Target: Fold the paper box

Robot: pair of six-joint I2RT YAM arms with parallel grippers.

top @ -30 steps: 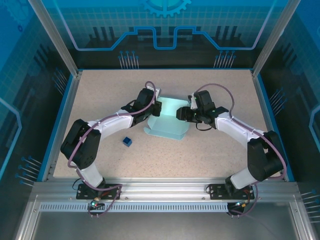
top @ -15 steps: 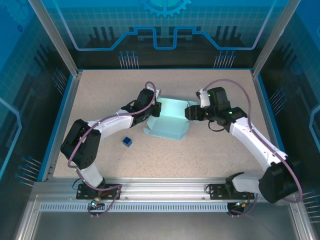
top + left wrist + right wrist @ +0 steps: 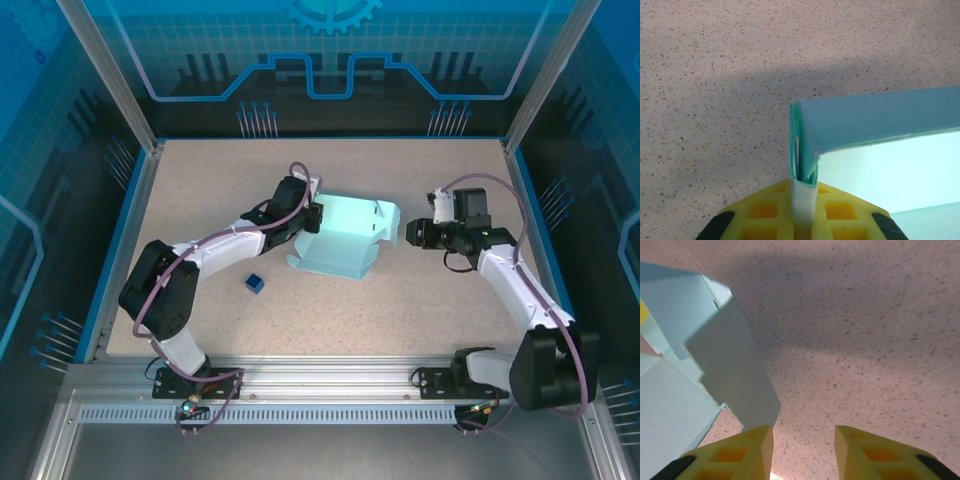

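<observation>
The pale light-blue paper box [image 3: 345, 240] lies half folded in the middle of the table, with its left wall raised. My left gripper [image 3: 315, 215] is shut on that folded wall; in the left wrist view the card edge [image 3: 802, 150] runs straight into the closed jaws of the left gripper [image 3: 804, 187]. To the right of the box, my right gripper [image 3: 412, 233] stands apart from it. Its yellow fingers are open with only tabletop between them [image 3: 804, 440], and a loose box flap [image 3: 735, 365] hangs just beside the left finger.
A tiny dark blue cube [image 3: 254, 283] rests on the table in front of the left arm. The speckled table [image 3: 420, 300] is bordered by blue rails and a metal frame.
My right gripper has pulled back to the right, away from the box's right side, and its jaws have narrowed somewhat. The left gripper and the box have stayed put.
</observation>
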